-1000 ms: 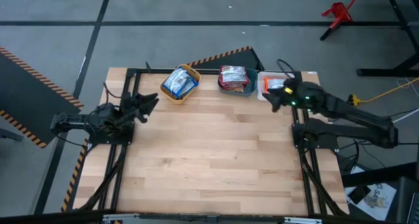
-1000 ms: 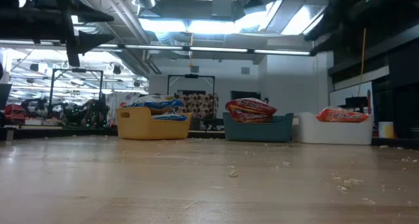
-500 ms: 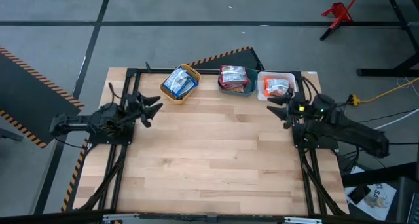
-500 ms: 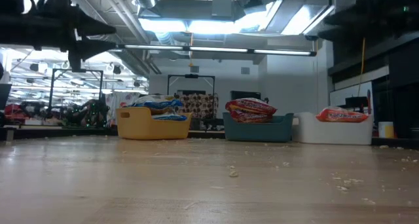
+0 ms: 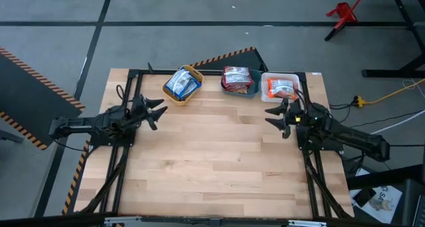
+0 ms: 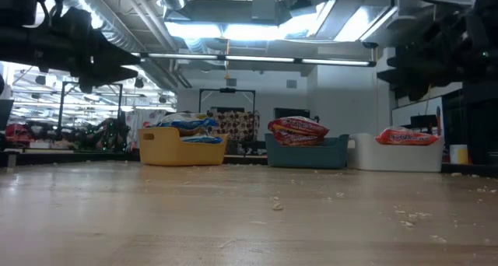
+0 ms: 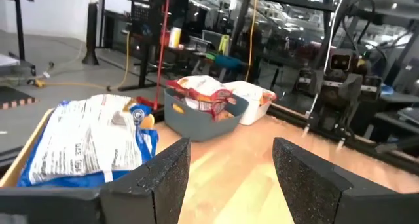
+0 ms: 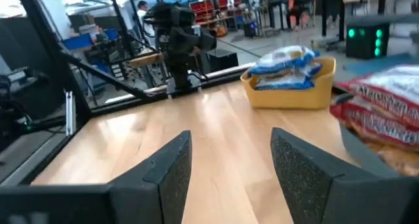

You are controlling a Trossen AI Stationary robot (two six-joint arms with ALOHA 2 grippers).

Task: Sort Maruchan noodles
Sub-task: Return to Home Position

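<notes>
Packets fill three bins along the far edge of the table point(image 5: 212, 154) — blue-and-white packets point(image 5: 181, 85) in the yellow bin point(image 5: 197, 73), long axis slanted; dark red packets point(image 5: 238, 79) in the teal bin point(image 5: 255, 91); orange packets point(image 5: 281, 87) in the white bin point(image 5: 265, 77), seemingly lying crosswise. My left gripper point(image 5: 158, 112) and right gripper point(image 5: 273, 115) hover well apart — both spread wide, empty.

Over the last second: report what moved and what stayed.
The right pincer drew back off the white bin toward its own base, open and empty, uncovering the orange packs. The left pincer shifted slightly away from the yellow bin, also open. Nothing was gripped or released. The yellow bin, teal bin and white bin, with their contents, stayed put.
</notes>
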